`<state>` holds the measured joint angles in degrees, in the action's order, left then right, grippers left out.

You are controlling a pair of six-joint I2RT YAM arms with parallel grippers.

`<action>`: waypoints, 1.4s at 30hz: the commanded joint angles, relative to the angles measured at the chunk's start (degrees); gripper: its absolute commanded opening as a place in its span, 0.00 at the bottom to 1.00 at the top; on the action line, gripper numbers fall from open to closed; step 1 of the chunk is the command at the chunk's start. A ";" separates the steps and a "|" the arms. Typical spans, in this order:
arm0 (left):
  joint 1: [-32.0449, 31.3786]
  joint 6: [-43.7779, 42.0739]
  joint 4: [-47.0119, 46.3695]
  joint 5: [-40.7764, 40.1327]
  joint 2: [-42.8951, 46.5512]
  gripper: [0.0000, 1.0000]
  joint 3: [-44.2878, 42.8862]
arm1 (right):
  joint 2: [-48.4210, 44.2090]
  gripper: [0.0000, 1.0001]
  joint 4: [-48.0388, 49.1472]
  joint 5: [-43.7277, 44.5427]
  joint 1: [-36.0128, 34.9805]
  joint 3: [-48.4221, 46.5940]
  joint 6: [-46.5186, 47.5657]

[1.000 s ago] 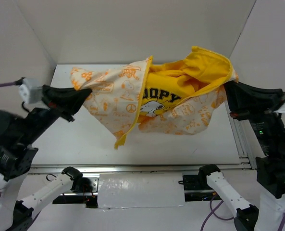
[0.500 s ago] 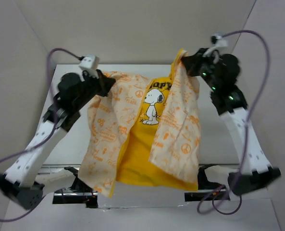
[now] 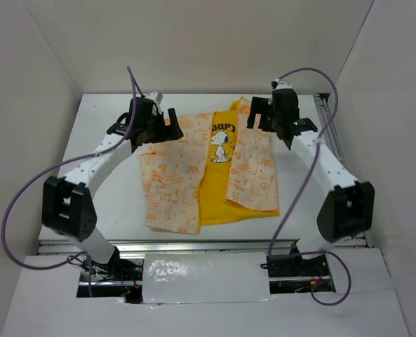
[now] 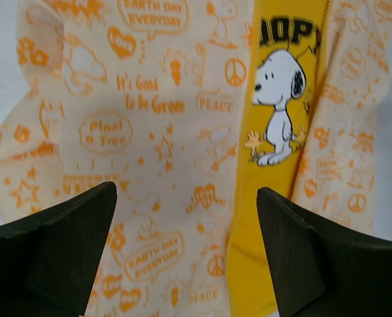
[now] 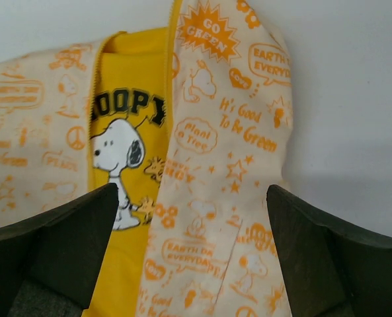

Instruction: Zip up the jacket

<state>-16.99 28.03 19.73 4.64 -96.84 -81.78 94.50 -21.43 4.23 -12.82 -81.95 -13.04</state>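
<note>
The jacket (image 3: 171, 179) lies flat on the white table with its front open, cream panels with orange print to either side. Yellow fabric with a Snoopy print (image 3: 222, 140) shows between the panels. My left gripper (image 3: 171, 125) hovers open over the jacket's left shoulder, with nothing between its fingers. My right gripper (image 3: 255, 114) stands open over the right shoulder, also holding nothing. The left wrist view looks down on the left panel (image 4: 149, 132) between the open left gripper (image 4: 186, 191). The right wrist view shows the right panel (image 5: 229, 132), its yellow zipper strip (image 5: 174, 39) and the open right gripper (image 5: 193, 190).
White walls close in the table (image 3: 102, 203) on three sides. A metal rail (image 3: 328, 126) runs along the right edge and another (image 3: 193, 246) along the front. Purple cables (image 3: 25, 189) loop from both arms.
The arms held the jacket hanging in the air by its shoulders; now it is spread flat on the table. Both grippers have opened and let go.
</note>
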 commanded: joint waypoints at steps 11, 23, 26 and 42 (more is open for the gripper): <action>-9.46 9.41 -7.07 3.62 11.41 0.99 27.10 | -7.15 0.92 -8.70 11.49 -20.66 17.45 -15.61; -9.90 8.53 -8.83 2.83 12.55 0.99 30.63 | 7.37 0.41 -12.58 14.05 -23.83 15.42 -21.41; -9.90 8.88 -8.39 2.91 12.37 0.99 30.19 | 3.26 0.20 -12.58 14.76 -24.09 15.77 -22.11; -9.55 8.35 -10.32 5.20 12.72 0.99 30.98 | -27.44 0.09 5.62 -23.62 -16.72 38.42 -18.15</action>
<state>-26.76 36.34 10.98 9.13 -85.93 -50.89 65.17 -19.38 -13.91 -32.14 -49.91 -29.67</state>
